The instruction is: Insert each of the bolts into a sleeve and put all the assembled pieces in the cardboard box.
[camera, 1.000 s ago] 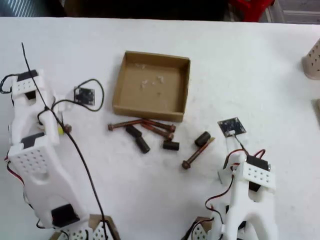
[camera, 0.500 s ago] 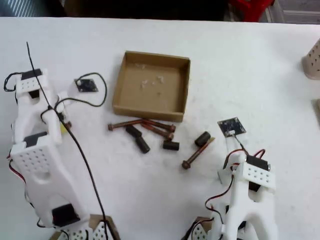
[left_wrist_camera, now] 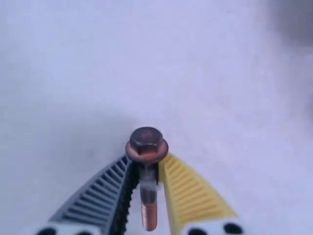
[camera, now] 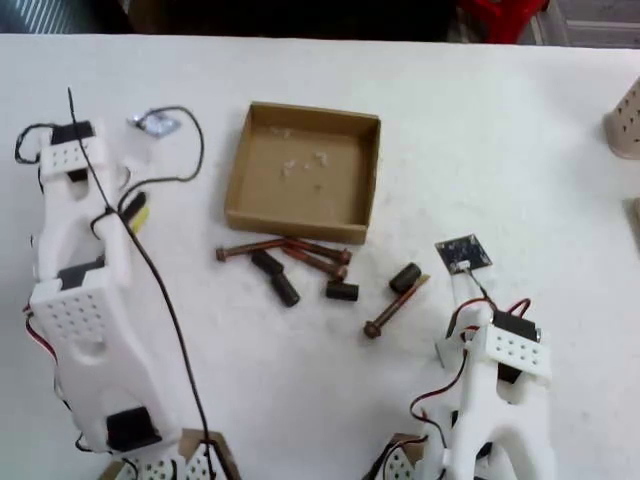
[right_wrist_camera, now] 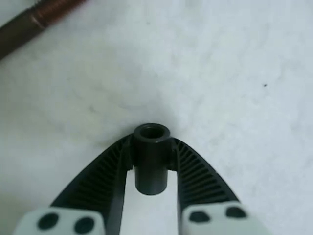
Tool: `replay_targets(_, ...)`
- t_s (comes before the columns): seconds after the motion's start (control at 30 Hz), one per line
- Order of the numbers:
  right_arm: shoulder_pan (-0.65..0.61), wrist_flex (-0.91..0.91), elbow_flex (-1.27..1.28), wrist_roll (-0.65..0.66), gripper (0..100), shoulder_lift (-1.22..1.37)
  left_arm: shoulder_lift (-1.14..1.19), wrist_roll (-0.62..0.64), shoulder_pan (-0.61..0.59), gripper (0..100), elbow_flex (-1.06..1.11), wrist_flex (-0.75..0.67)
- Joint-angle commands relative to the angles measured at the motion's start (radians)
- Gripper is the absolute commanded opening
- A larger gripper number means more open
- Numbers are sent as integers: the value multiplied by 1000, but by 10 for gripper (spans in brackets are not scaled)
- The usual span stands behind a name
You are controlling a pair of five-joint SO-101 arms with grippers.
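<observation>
**Left end effector** (left_wrist_camera: pixel 147 161): closed on a bolt (left_wrist_camera: pixel 146 146). The hex head sits on the camera side of the fingertips. The shank runs between the grey and yellow fingers away from the camera, so the long axis lies across the fingers and the threaded end is on the far side.

**Right end effector** (right_wrist_camera: pixel 151 141): closed on a sleeve (right_wrist_camera: pixel 151 169), gripped across its barrel. Its axis also lies across the fingers, and the open bore faces the wrist camera.

**Layout:** The two held parts are well apart. Between them, on the bench (camera: pixel 520 140), lie the loose bolts (camera: pixel 262 246) and loose sleeves (camera: pixel 277 278). The cardboard box (camera: pixel 296 222) lies just beyond that pile, with no assembled piece seen in it.

**Judgement:** Mating is not yet begun. The coming move turns on bringing both axes into one line. Because the bolt is held crosswise, its thread end can be presented to the bore from the side away from the camera. A good length of free shank is left there, so no regrip is needed.
</observation>
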Motion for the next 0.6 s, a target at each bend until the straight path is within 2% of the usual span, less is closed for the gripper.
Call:
replay_targets(0.0,-10,-12,-6,11,17,-21,-59,333,16,22,-206,117)
replay_targets(0.13,-10,-12,-6,11,17,-21,-59,505,16,21,-328,170)
replay_targets(0.23,-10,-12,-6,11,17,-21,-59,578,16,20,-379,186)
replay_targets(0.4,-8,-12,-6,11,17,-21,-59,637,16,20,-385,187)
replay_targets(0.57,-8,-12,-6,11,17,-21,-61,635,10,20,-370,186)
